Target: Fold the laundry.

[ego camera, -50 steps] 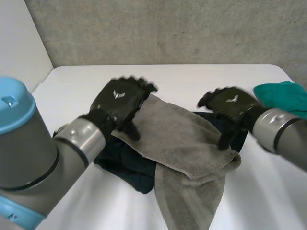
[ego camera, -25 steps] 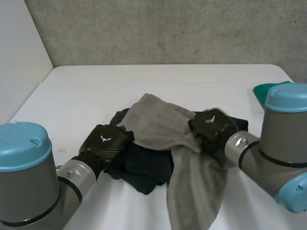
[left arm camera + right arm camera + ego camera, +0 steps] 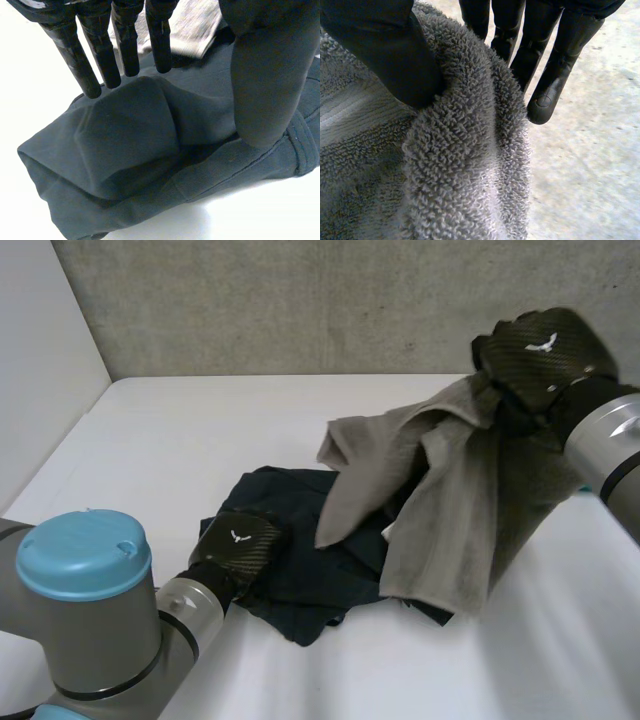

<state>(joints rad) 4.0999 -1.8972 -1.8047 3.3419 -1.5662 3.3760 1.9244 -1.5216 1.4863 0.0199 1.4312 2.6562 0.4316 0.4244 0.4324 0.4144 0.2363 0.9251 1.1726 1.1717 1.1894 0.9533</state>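
Observation:
My right hand (image 3: pixel 535 360) is raised high at the back right, shut on one edge of a grey terry towel (image 3: pixel 450 490). The towel hangs from it in folds, and its lower end drapes over the dark garment (image 3: pixel 300 530). In the right wrist view the thumb (image 3: pixel 385 55) pinches the towel (image 3: pixel 460 165) against the fingers. The dark blue garment lies crumpled at the table's middle. My left hand (image 3: pixel 240 545) rests on its near left part. In the left wrist view that hand's straight fingers (image 3: pixel 100 55) and thumb press on the garment (image 3: pixel 130 150), so it is open.
The white table (image 3: pixel 180 440) stretches bare to the left and behind the garment. A grey concrete wall (image 3: pixel 300 300) stands along its far edge, and a white panel (image 3: pixel 40 360) bounds the left side.
My right hand has risen up and to the right with the grey towel, lifting most of it off the dark garment. The left hand stays on the garment's left part.

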